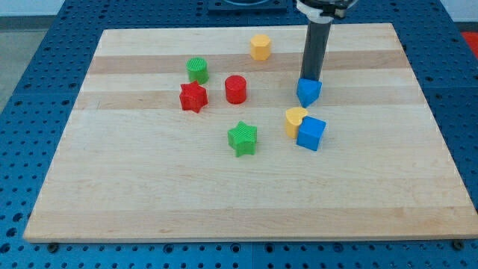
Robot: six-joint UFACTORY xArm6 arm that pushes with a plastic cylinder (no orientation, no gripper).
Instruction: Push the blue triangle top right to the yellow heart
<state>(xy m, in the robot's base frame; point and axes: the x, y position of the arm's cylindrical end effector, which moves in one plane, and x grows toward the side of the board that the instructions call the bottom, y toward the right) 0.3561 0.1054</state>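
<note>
The blue triangle lies on the wooden board, right of centre. The yellow heart lies just below it and a little to the left, with a small gap between them. My tip stands at the top edge of the blue triangle, touching it or nearly so. A blue cube sits against the yellow heart's lower right side.
A yellow hexagon block lies near the board's top edge. A green cylinder, a red cylinder and a red star group at the left of centre. A green star lies at the centre. The board rests on a blue perforated table.
</note>
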